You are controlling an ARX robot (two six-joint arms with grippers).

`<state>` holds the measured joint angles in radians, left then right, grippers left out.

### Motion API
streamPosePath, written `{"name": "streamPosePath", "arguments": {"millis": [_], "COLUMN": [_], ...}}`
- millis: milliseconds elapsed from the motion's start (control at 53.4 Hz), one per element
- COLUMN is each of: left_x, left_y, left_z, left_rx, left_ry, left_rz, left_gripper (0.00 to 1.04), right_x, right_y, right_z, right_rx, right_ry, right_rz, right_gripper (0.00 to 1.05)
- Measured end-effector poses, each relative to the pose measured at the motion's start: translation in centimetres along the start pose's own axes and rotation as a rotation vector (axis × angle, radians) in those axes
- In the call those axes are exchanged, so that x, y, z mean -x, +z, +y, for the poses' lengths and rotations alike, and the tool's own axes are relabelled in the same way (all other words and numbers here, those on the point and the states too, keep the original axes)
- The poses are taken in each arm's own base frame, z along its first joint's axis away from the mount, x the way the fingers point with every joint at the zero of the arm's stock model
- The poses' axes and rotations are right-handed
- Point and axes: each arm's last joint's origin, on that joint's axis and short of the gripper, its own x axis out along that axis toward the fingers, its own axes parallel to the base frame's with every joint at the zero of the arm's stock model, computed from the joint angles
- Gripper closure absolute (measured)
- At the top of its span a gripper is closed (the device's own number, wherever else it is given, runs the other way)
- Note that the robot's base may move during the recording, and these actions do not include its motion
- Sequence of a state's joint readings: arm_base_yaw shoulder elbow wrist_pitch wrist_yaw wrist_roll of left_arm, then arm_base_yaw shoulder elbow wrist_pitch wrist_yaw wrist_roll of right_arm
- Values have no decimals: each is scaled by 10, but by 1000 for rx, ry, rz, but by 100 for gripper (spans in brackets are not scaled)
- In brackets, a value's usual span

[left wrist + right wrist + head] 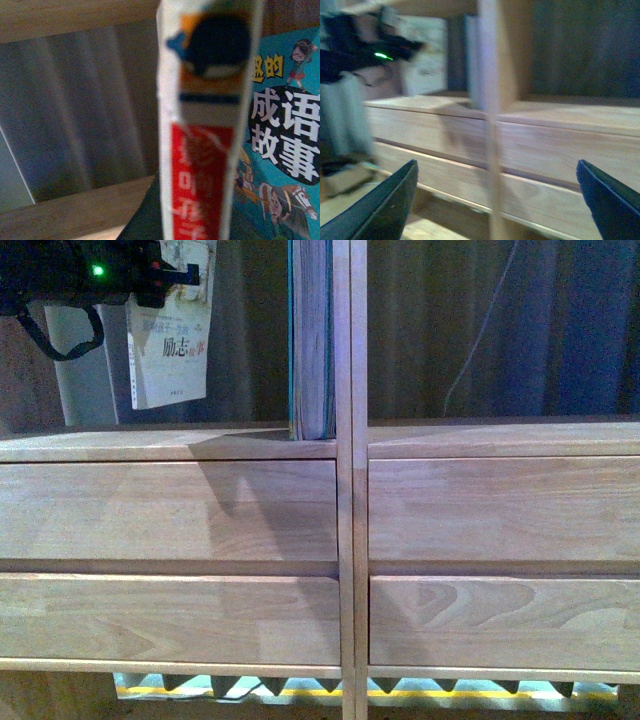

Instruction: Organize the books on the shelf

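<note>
Our left gripper [165, 275] holds the white paperback [170, 350] just above the board in the bookcase's [200, 510] left compartment, near the teal book [312, 340] standing against the centre upright [351, 490]. Our right gripper [496, 170] gapes wide.

Dark curtain [560, 330] bkgd, yellow floor stripe [400, 693]

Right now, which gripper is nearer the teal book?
Left. The left gripper, holding the white book, is in the same compartment, beside the teal book. The right gripper hangs open, back from the shelf.
</note>
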<state>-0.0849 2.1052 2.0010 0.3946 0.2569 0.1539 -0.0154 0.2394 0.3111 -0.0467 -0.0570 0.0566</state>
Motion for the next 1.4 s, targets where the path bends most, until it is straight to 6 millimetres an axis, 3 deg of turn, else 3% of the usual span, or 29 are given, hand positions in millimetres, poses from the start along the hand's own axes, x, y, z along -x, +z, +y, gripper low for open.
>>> {"name": "streamPosePath", "arguments": {"millis": [449,805,1199,1404], "left_x": [-45,-65,-67,-66], "left_y": [-24,-37,-56,-63], "left_z": [-2,-25,-37,-41], "left_rx": [-3,-20,-41,-55], "left_ry": [69,56,66,71], "left_rz": [42,40,52,68], "left_gripper": [98,98,98,67], "right_x": [3,4,4,5], "right_y": [-43,-59,-69,-78], "right_z": [-3,-4,-4,-5], "right_rx": [46,50,50,50], "right_ry": [-43,-43,-43,-42], "right_rz": [33,34,30,24], "right_gripper": [101,102,102,102]}}
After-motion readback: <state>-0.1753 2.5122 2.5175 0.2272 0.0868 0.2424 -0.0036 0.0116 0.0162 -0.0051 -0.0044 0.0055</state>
